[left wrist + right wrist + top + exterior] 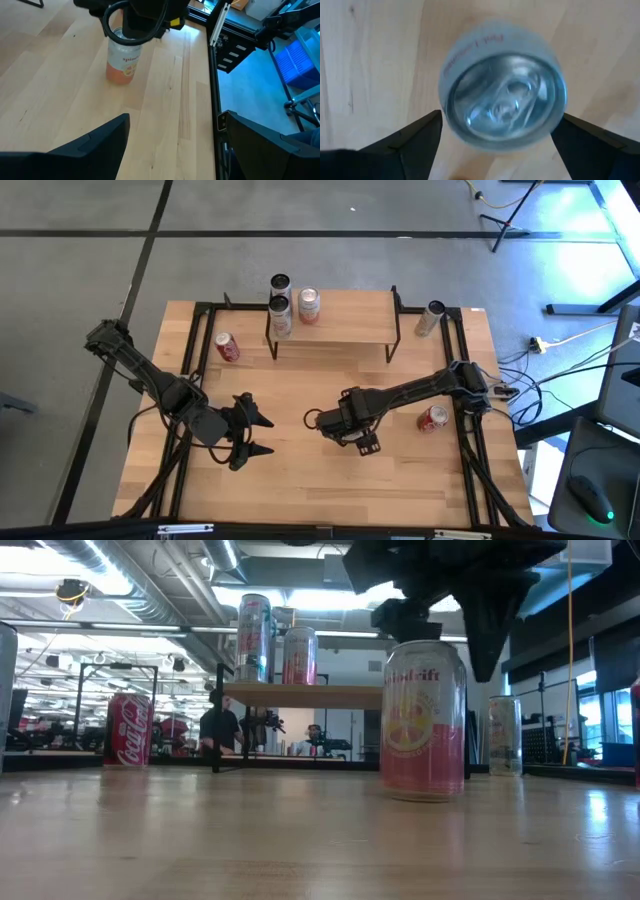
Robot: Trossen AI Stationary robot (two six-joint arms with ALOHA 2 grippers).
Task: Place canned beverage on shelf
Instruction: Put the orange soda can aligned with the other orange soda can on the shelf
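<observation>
A pink-and-white beverage can (423, 720) stands upright on its base on the wooden tabletop, near the middle. My right gripper (501, 117) hangs over it pointing down, open, with one finger on either side of the can's top (502, 95); I see no touch. From above, the right gripper (352, 428) hides the can. The shelf (345, 330) stands at the table's far side, and two cans (254, 637) (299, 655) stand on its left end. My left gripper (262, 435) waits open to the left of the can (122, 60), above the table.
A red cola can (227, 347) stands left of the shelf and a silver can (432, 318) right of it. Another red can (432, 418) is near the table's right edge. One more can (280, 283) sits at the shelf's far left corner. Black frame rails (470, 440) border the table.
</observation>
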